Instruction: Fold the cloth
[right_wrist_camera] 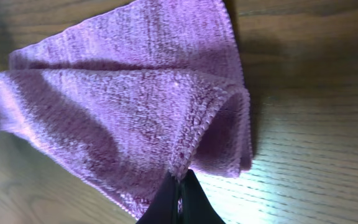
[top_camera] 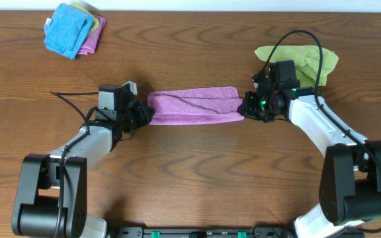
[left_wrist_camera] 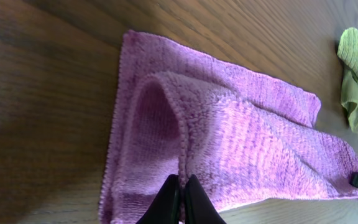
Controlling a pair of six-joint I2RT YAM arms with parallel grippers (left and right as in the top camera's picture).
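Observation:
The pinkish-purple cloth [top_camera: 194, 106] lies folded over into a long band in the middle of the table, stretched between my two grippers. My left gripper [top_camera: 144, 114] is shut on the cloth's edge at its left end; in the left wrist view the fingertips [left_wrist_camera: 182, 186] pinch the hem of the upper layer [left_wrist_camera: 241, 143]. My right gripper [top_camera: 247, 106] is shut on the cloth's right end; in the right wrist view the fingertips [right_wrist_camera: 180, 183] pinch the hem of the folded layer [right_wrist_camera: 123, 118]. The white tag is not visible.
A lime-green cloth [top_camera: 303, 59] lies crumpled behind my right gripper and also shows in the left wrist view [left_wrist_camera: 356, 74]. A bright blue cloth [top_camera: 68, 33] sits on other cloths at the back left corner. The table is brown wood [top_camera: 190, 172].

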